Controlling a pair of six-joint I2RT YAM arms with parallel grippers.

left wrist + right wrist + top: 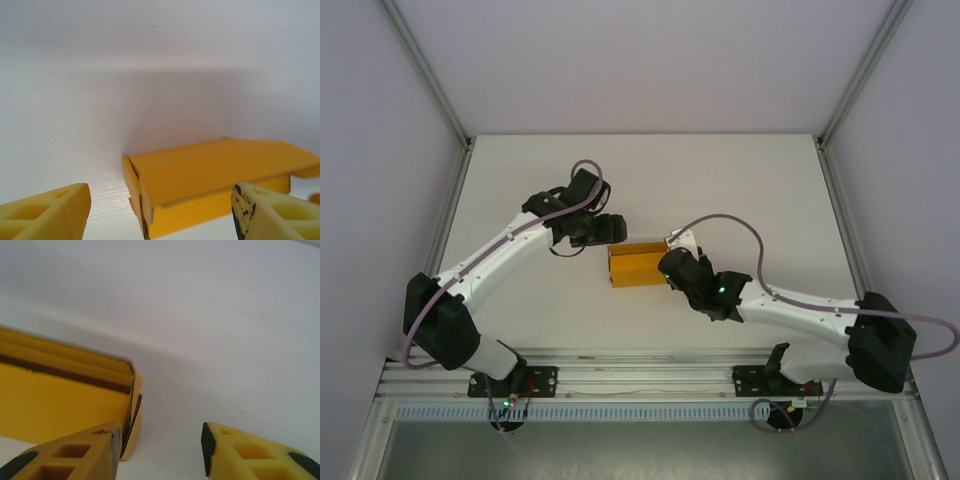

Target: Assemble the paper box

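The paper box (638, 264) is bright orange-yellow card folded into a small rectangular shape, lying on the white table mid-centre. My left gripper (616, 230) hovers at its far left end, jaws open. In the left wrist view the paper box (215, 175) lies just ahead, one corner reaching between the fingers (45, 212) without touching them; my left gripper (160, 220) holds nothing. My right gripper (670, 268) sits at the box's right end. In the right wrist view the paper box (60, 395) shows its layered end wall beside the left finger (75, 452); my right gripper (160, 450) is open over bare table.
The white table (740, 190) is bounded by aluminium frame rails (650, 375) at the near edge and by white walls on the other sides. Both arm bases stand at the near edge.
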